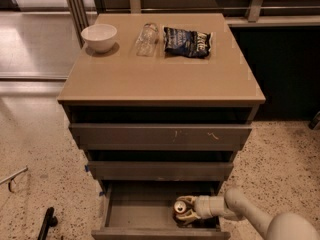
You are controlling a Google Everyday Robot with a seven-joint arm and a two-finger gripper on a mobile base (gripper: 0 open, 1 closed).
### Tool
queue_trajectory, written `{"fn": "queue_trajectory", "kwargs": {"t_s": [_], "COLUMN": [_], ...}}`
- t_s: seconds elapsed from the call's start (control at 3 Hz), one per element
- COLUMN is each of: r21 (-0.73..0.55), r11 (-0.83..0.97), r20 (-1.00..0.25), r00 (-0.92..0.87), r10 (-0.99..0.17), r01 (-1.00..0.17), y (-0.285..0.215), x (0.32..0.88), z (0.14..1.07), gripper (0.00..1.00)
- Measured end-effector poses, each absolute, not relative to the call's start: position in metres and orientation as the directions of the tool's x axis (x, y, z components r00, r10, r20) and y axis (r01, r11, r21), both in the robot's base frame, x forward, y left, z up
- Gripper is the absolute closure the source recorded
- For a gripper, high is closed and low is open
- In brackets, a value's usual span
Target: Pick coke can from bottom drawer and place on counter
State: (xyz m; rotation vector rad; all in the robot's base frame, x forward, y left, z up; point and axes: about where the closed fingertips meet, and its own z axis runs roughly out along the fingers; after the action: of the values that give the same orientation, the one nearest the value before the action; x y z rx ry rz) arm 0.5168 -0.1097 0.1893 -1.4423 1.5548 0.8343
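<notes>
The arm is cut off at the lower right corner, and the gripper [186,210] hides much of the coke can [179,207]. It seems clenched on the can, at the right end of the open bottom drawer [135,213], lowest of three. On the counter [160,79] stand one white bowl [99,36], one clear bottle [147,38] and one dark snack bag [188,41].

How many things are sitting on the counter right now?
3: a white bowl at back left, a clear bottle lying mid-back, a dark snack bag right of it. The pincer is down in the bottom drawer at the coke can.
</notes>
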Motion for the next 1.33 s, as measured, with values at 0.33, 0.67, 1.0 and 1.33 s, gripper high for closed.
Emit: {"fn": "queue_trajectory", "kwargs": {"t_s": [0.33, 0.67, 1.0, 1.33], "r21": [-0.068, -0.07, -0.1, -0.124], "r11": [0.118, 0.119, 0.146, 0.18], "r20": [-0.901, -0.903, -0.898, -0.897], "r00": [0.011, 0.012, 0.026, 0.033], "r10": [-0.435, -0.43, -0.44, -0.44], "r01": [-0.991, -0.99, -0.984, -0.976], "y": [-0.11, -0.112, -0.125, -0.135], "x": [0.517, 0.512, 0.512, 0.505], "z": [0.189, 0.208, 0.261, 0.352], "gripper": [1.0, 1.0, 1.0, 1.0]}}
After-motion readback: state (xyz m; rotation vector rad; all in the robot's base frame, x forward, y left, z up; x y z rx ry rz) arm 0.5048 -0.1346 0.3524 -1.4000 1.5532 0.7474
